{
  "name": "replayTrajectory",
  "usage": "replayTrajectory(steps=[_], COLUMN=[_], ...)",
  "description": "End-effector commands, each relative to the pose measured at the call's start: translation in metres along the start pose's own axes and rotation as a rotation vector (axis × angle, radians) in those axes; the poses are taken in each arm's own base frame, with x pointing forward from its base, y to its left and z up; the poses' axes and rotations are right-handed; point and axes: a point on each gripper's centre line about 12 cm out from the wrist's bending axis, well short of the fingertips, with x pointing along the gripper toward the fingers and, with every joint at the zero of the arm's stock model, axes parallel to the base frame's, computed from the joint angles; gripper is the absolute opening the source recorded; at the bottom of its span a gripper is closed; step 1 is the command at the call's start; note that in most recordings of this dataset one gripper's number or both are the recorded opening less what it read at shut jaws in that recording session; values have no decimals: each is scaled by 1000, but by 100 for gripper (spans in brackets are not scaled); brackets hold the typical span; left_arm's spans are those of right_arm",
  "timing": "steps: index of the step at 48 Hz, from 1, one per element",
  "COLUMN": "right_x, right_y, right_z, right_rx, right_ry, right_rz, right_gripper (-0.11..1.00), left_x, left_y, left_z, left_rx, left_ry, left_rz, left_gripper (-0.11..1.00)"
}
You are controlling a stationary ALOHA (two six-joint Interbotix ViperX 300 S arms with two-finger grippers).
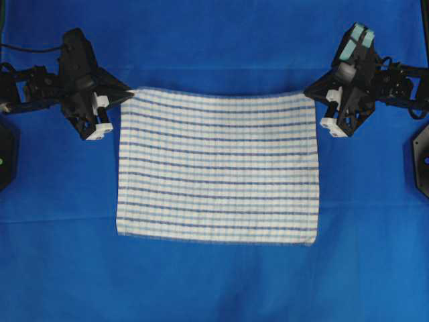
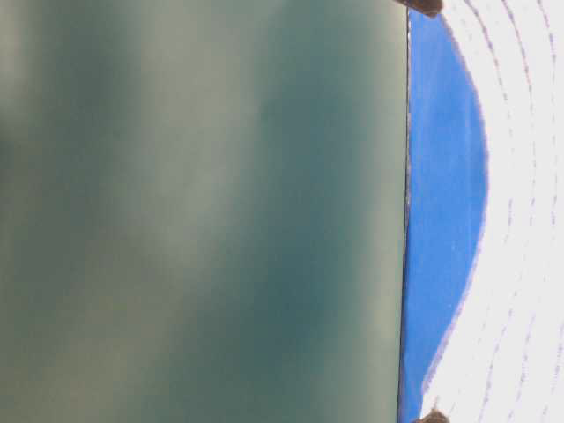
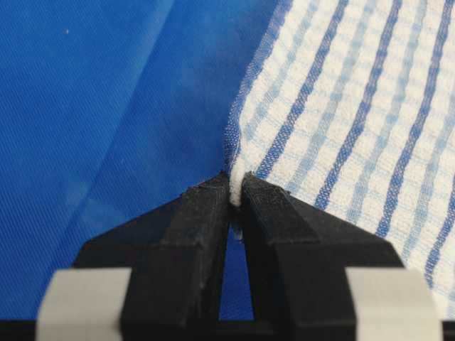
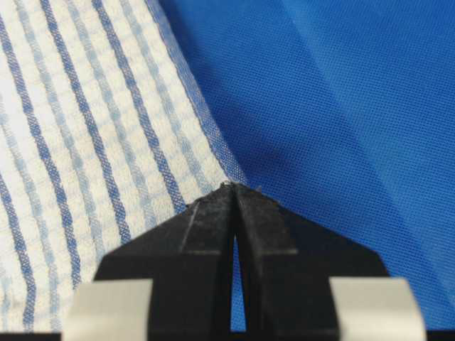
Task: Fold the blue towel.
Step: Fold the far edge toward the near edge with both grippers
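A blurred grey-green panel (image 2: 203, 211) fills most of the table-level view, closest to that lens; I cannot tell what it is. To its right in that view show a strip of blue and a curved white edge of cloth.

The plain blue sheet (image 1: 214, 40) covers the whole bench in the overhead view, with soft creases near the lower edge. On it, in the middle, lies the blue towel (image 1: 218, 166), a white waffle-weave rectangle with dark-blue and light-blue stripes, spread flat and unfolded, its long stripes running left to right. Its far edge lies between the two arms.

The left claw (image 1: 127, 94) sits at the towel's far-left corner. In the left wrist view its black fingers (image 3: 206, 213) are pressed together on a small pinch of the cloth's corner, white fabric showing between the tips.

The right claw (image 1: 310, 91) sits at the far-right corner. In the right wrist view its fingers (image 4: 213, 217) are closed tip to tip right at the towel's corner, frayed threads showing at the tips, so it appears to grip the corner.
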Motion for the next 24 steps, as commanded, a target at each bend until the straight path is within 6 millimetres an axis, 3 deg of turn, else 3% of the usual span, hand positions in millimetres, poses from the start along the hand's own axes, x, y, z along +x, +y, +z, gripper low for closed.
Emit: replayTrajectory(steps=[1,10,24], right_x=[-3,-5,-23], right_y=[0,5,44], right_z=[5,1,-13], right_rx=[4,3,-17], right_ry=[-20,3,0], right_rz=[0,13,134], right_gripper=[-1,-1,-1], left_x=[-2,-4,-22], left_y=[-3,-22,-66], left_z=[6,5,-2], left_rx=[4,35,47], left_ry=[-26,-21,1], left_rz=[-9,-64,-203], left_gripper=[4,4,4])
